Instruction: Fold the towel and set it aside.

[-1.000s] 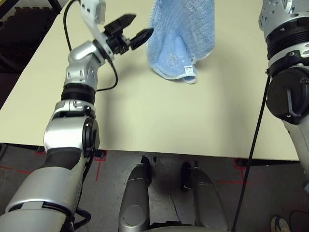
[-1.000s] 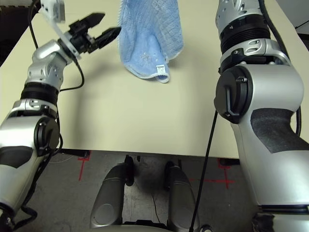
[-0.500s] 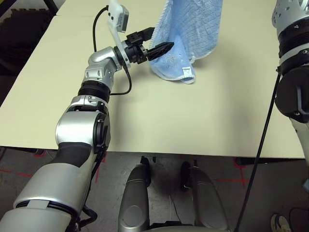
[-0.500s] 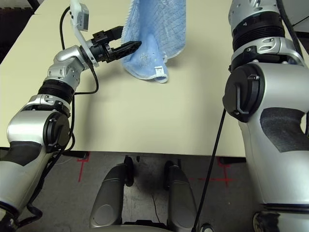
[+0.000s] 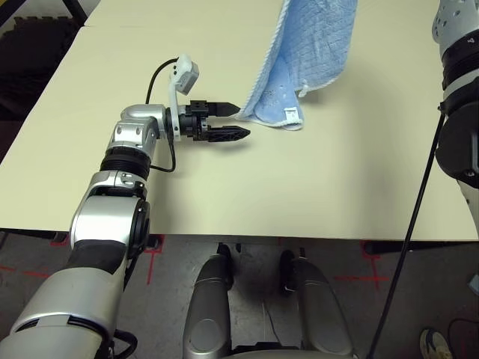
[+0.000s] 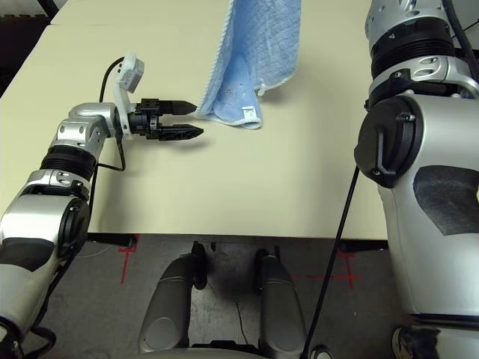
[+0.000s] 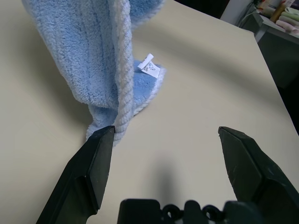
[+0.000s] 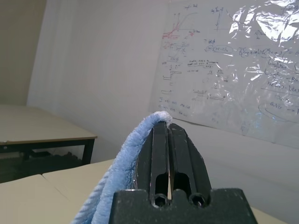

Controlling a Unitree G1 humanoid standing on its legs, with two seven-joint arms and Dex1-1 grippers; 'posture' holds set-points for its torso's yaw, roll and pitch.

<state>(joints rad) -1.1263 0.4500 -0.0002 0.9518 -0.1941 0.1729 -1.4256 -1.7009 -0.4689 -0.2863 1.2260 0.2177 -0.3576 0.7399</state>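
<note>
Two spread left fingers (image 7: 96, 163) flank the hanging towel's (image 5: 299, 60) lowest corner.

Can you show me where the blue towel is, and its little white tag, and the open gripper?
towel (image 5: 310, 56), left eye view, on the hanging blue cloth.
white tag (image 7: 149, 66), left wrist view, on the tag's middle.
left gripper (image 5: 241, 121), left eye view, midway between its fingertips.
</note>
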